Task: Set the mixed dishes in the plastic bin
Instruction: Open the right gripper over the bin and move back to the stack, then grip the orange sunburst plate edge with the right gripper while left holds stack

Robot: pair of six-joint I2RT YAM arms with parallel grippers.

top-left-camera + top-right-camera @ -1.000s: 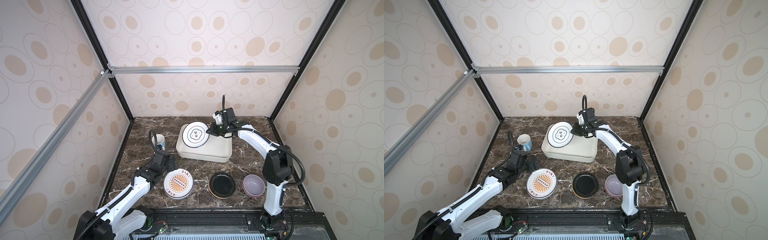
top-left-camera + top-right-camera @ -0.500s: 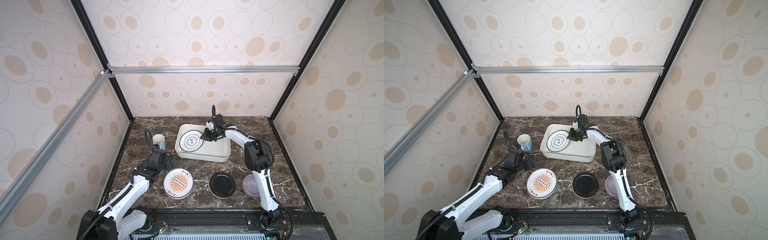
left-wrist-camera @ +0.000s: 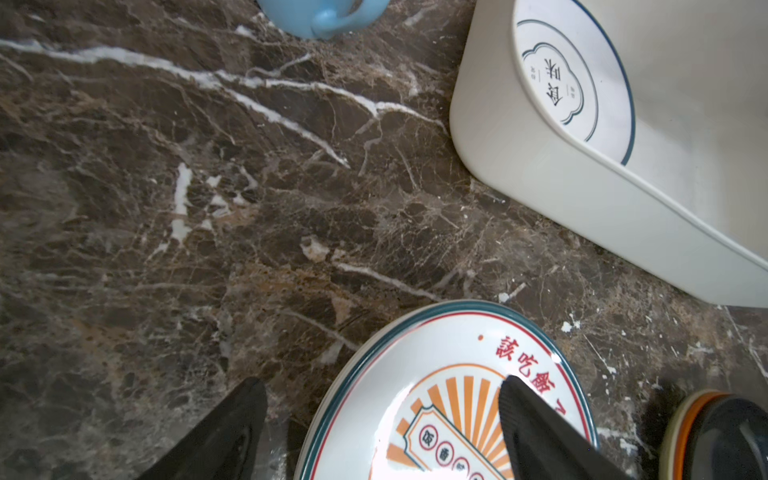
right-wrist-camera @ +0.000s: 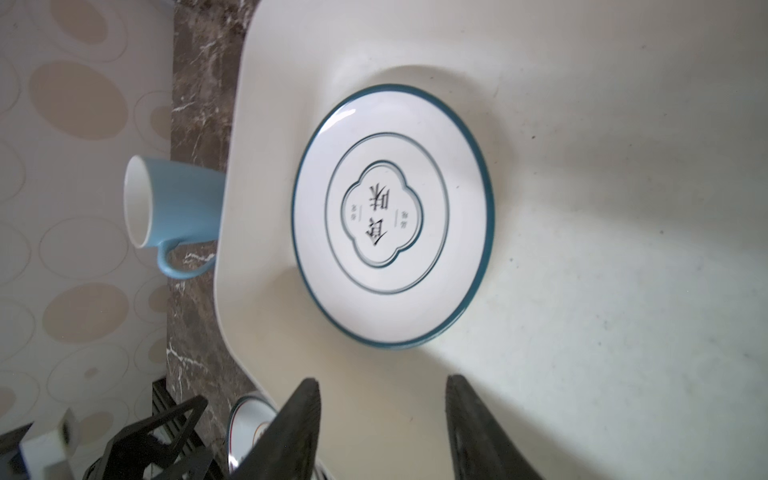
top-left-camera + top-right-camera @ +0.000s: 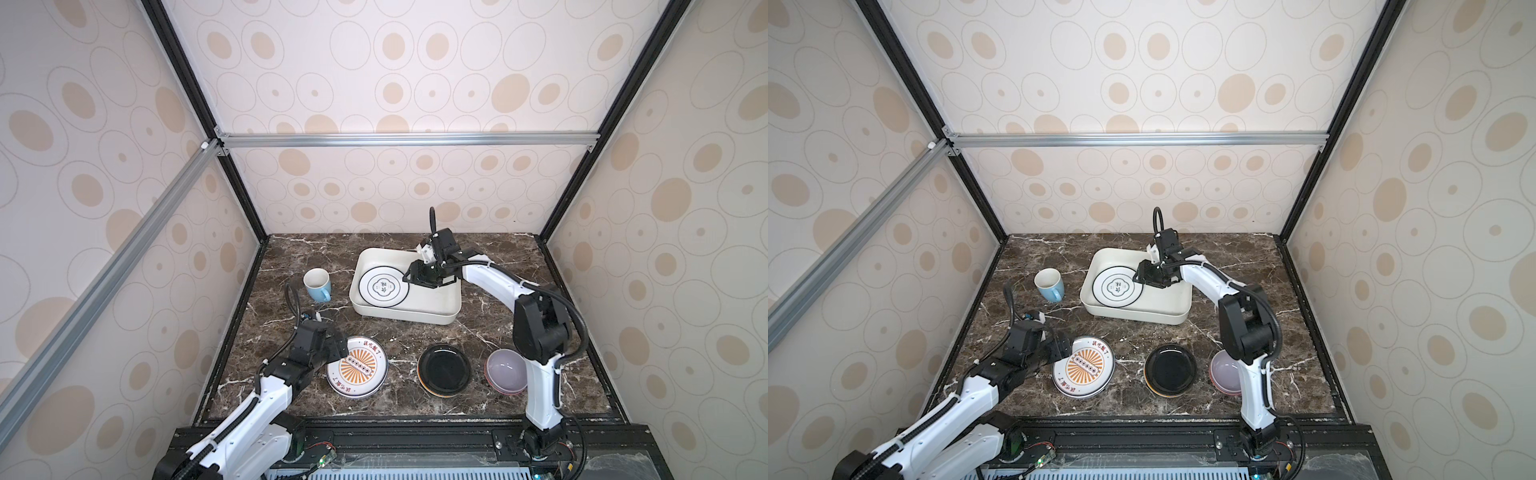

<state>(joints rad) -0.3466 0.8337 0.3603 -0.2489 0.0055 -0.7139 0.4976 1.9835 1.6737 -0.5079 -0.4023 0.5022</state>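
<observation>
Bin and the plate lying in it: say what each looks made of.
Bin: apparently matte off-white plastic; dull rounded walls, faint scuffs. Plate: probably glazed ceramic, possibly melamine; glossy white face, bright highlight, crisp printed dark rings.

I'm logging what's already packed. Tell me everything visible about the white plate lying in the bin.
The white plate is round, glossy, ceramic-looking, with a dark teal rim, a thinner inner ring and a lobed frame around black characters. It lies flat, face up, on the floor of the plastic bin, at the end nearer the blue mug. The right tool hovers beside it, open, not touching.
</observation>
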